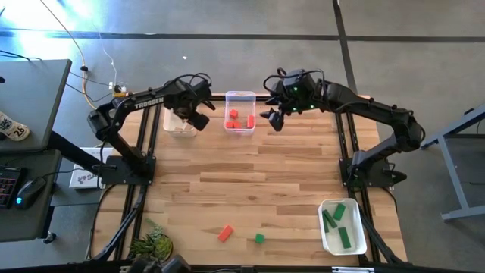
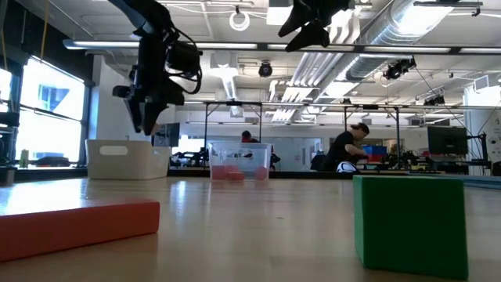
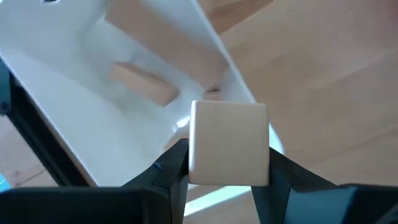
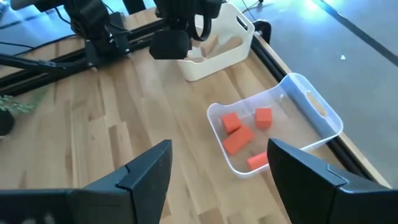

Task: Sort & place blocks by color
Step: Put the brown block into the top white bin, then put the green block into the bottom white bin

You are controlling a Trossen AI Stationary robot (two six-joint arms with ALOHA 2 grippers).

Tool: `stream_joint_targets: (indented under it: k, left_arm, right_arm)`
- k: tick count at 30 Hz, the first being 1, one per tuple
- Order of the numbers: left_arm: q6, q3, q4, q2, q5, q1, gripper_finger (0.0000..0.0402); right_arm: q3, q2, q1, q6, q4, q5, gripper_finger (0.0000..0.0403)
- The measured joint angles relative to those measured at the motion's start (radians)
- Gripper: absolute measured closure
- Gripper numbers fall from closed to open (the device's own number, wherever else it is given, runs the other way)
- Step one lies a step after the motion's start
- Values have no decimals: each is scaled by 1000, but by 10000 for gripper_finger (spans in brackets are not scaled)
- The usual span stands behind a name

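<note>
Nearest the worktop's (image 1: 242, 182) front edge, a red-orange bar (image 1: 225, 233) and a green cube (image 1: 259, 238) lie loose and close together, still unsorted. Off to the right, a white tub (image 1: 342, 226) holds several green blocks. Farther back, a clear tub (image 1: 239, 111) holds four red-orange blocks, and beside it stands a white tub (image 1: 180, 121) with at least one plain wood bar (image 3: 143, 84) lying inside.

The left end effector (image 3: 227, 168) hovers low over that far white tub, pinching a plain wood cube (image 3: 228, 144) between its fingers. The wrist view shows the cube above the tub's near wall rather than clearly over its middle. Released from here, I judge it could strike the rim and tumble onto the worktop, or bounce out.

The right end effector (image 4: 217, 168) hangs spread wide and empty near the clear tub. If it descends while the left arm withdraws, the two arms could crowd each other along that back edge.
</note>
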Motion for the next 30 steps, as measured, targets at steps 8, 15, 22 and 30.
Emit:
stream_joint_targets:
  k: [8, 15, 22, 30]
  left_arm:
    - [-14, -17, 0, 0, 8, 22, 277]
    - [-40, -17, -1, 0, 2, 23, 236]
    - [-40, -17, -1, 0, 11, 23, 197]
    - [-16, 20, -2, 1, 165, 12, 189]
  right_arm:
    - [0, 0, -31, -29, -5, -16, 153]
    - [0, 0, -33, -45, -48, -32, 153]
    - [0, 0, -33, -45, -67, -32, 153]
    - [0, 0, -30, -4, -123, -34, 153]
